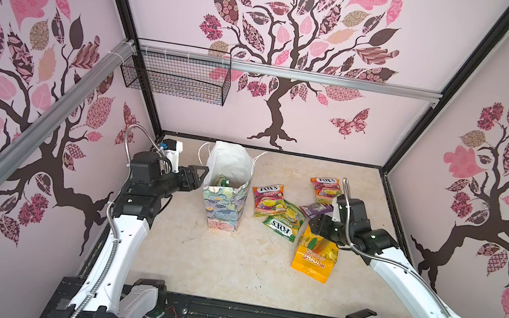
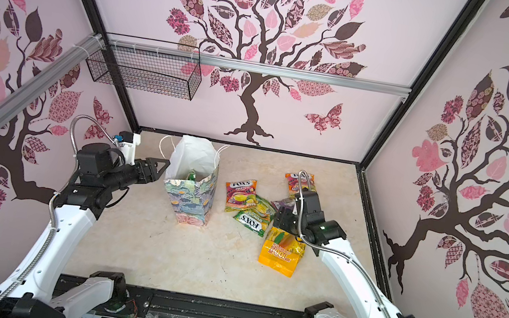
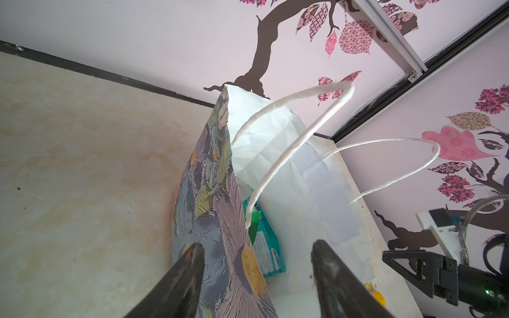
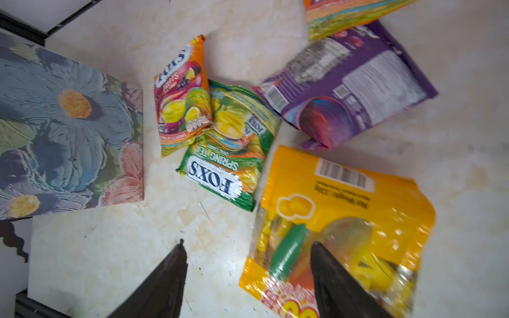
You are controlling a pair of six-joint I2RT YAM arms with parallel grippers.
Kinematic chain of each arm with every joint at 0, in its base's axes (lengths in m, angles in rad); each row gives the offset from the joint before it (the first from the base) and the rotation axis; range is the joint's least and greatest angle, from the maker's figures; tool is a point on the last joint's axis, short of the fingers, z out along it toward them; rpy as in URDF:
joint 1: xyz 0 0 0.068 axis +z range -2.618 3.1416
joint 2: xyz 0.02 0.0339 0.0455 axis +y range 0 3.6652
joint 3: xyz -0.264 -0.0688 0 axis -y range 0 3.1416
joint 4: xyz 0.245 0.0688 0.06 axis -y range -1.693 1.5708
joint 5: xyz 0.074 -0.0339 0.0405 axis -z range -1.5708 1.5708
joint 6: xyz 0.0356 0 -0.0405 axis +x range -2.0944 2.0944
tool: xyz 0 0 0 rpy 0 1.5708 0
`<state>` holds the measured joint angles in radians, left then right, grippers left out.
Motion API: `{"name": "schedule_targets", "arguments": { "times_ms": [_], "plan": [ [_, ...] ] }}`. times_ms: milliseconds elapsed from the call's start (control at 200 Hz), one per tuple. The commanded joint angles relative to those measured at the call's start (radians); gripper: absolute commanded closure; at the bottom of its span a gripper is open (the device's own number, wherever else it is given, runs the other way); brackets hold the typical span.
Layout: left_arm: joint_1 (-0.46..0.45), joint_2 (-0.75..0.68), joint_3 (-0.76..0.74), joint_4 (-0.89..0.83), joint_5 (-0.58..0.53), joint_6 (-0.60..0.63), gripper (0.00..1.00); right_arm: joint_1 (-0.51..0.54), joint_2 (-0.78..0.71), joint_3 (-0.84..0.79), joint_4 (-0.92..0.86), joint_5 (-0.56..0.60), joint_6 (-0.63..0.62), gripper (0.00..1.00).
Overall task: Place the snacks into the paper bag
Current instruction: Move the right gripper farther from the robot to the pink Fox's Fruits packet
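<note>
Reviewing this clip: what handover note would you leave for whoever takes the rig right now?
Left gripper: jaws open, straddling the side wall of the upright floral paper bag.
Right gripper: jaws open, empty, over the edge of the large yellow plastic packet.
Done: a teal packet is inside the bag; what else lies there is hidden.
Left: five packets on the beige table beside the bag: the yellow one, green FOX'S packet, pink-orange FOX'S packet, purple packet, orange FOX'S packet farthest back.
</note>
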<state>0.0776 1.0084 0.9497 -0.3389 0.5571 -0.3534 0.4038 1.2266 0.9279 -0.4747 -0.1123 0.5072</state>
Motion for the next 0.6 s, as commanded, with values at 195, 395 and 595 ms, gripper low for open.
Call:
{"name": "schedule_targets", "arguments": {
  "times_ms": [195, 395, 595],
  "plan": [
    [0.002, -0.010, -0.019, 0.009, -0.007, 0.018, 0.34, 0.013, 0.404, 0.246, 0.252, -0.166, -0.099, 0.27],
    [0.000, -0.008, -0.016, -0.001, -0.014, 0.025, 0.34, 0.011, 0.668, 0.444, 0.300, -0.234, -0.053, 0.28],
    [-0.001, 0.005, -0.016, -0.001, -0.011, 0.024, 0.34, -0.018, 0.834, 0.584, 0.307, -0.233, -0.004, 0.29]
  ]
}}
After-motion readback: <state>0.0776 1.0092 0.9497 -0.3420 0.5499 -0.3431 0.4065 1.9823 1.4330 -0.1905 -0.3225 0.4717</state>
